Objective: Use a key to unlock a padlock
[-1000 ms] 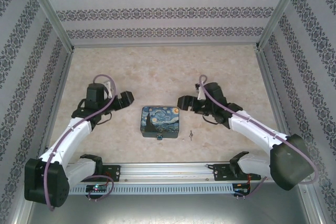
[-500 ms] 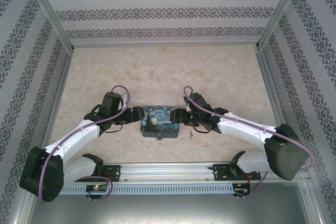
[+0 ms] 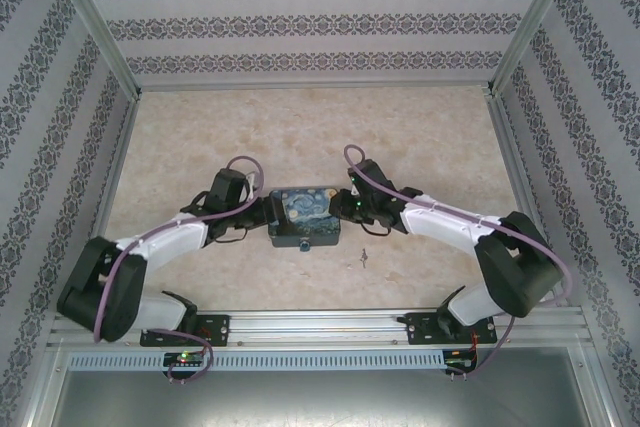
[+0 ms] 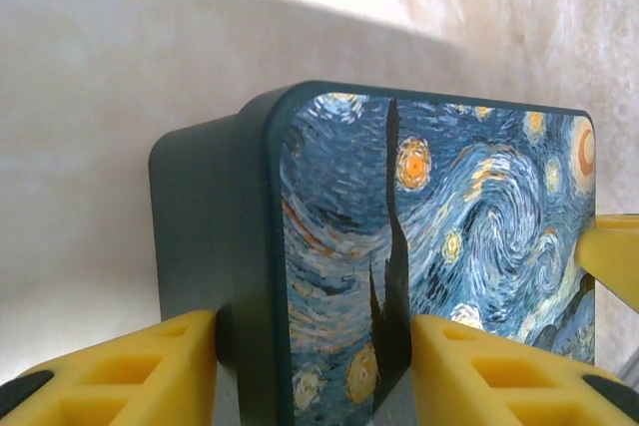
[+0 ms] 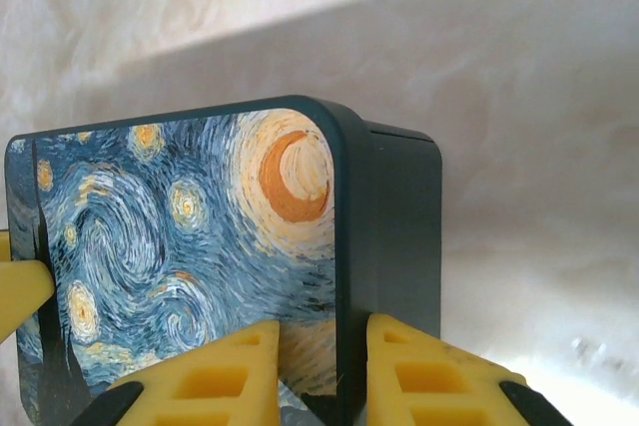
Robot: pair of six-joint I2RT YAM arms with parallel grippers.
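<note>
Step as we read it: both arms are on the box (image 3: 305, 209), no key work begun. The left gripper (image 3: 266, 215) sits at the box's left end, the right gripper (image 3: 346, 207) at its right end.

Left wrist view: the jaws straddle the box's left edge, one yellow finger (image 4: 130, 374) by the dark side wall, the other across the painted lid. They look pinched on the box, not spread free. Right wrist view is the same, mirrored: jaws narrow, the box's right rim between them, which also looks like a pinch. We cannot tell whether the box rests on the counter (image 3: 300, 127) or is raised off it.

The padlock (image 3: 305, 244) is a small teal speck at the middle of the box's near edge, touching it. The key (image 3: 364, 259) lies flat on the counter, nearer us and to the right of the box, apart from both grippers.

Risks, our judgement:
- Both pinches catch only an edge, so the box could twist or slip out, and the padlock would swing with it.
- One arm must let go to fetch the key, and a single edge hold may not steady the box.
- The key is thin and flat, so the jaws may skid over it or push it away.
- A careless set-down could land the box on the key.
- The keyhole is too small to make out, so lining up is a guess.
</note>
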